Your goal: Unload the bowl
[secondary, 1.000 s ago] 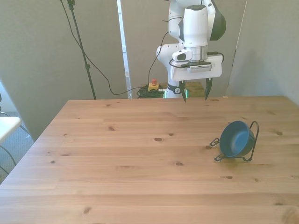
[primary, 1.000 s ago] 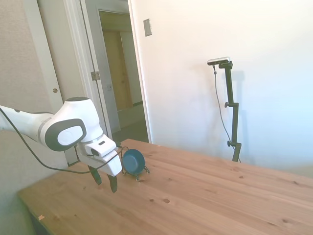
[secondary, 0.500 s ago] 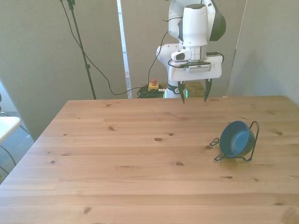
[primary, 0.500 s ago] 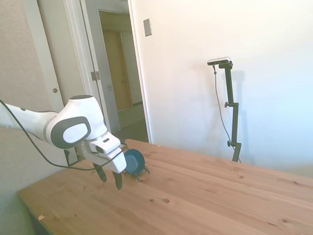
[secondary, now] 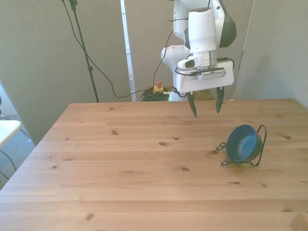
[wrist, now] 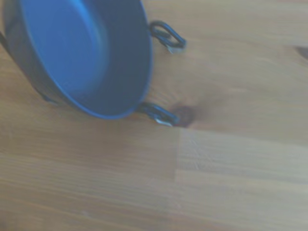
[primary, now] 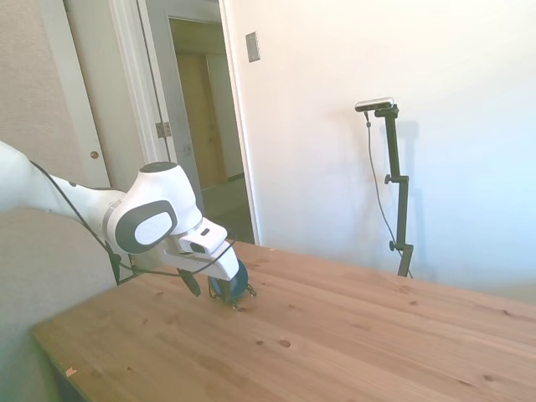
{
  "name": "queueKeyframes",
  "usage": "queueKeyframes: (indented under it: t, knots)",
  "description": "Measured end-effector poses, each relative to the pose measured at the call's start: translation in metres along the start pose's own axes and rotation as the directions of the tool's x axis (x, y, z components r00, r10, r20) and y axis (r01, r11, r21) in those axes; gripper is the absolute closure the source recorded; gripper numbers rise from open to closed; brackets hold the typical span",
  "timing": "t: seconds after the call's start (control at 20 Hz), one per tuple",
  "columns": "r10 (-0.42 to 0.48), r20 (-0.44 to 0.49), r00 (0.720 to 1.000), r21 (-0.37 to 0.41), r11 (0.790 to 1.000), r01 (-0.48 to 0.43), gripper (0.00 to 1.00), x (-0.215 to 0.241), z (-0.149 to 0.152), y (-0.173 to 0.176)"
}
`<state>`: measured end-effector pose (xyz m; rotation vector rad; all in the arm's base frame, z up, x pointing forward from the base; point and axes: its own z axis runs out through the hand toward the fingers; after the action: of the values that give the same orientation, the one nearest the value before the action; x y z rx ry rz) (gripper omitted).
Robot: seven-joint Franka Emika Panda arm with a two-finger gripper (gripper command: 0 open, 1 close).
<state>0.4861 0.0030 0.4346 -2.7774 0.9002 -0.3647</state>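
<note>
My pincer hung open and empty, far from the bowl, which stood propped in its rack; I judged a rim grip best.

Dark blue bowl, plain; thin black wire rack; pale knotted wood-grain surface; white claw with dark fingers.

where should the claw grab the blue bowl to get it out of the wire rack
Probably the upper rim of the bowl: it stands on edge in the wire rack, hollow toward the front view's left. Come from above with the open claw, one finger inside the hollow, one behind.
</note>
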Motion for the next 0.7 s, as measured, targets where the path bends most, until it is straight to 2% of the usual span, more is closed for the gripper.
queueKeyframes:
  t: [0.2, 0.3, 0.5, 0.7]
  knots:
    - [-0.112, -0.001, 0.994, 0.091, 0.990, 0.111, 0.00, 0.005, 0.006, -0.016]
    - [-0.168, -0.022, 0.986, 0.112, 0.979, 0.170, 0.00, 0.008, 0.008, -0.021]
    - [-0.250, -0.057, 0.967, 0.118, 0.960, 0.255, 0.00, 0.016, 0.012, -0.032]
    - [-0.304, -0.054, 0.951, 0.105, 0.946, 0.308, 0.00, 0.022, 0.026, -0.044]
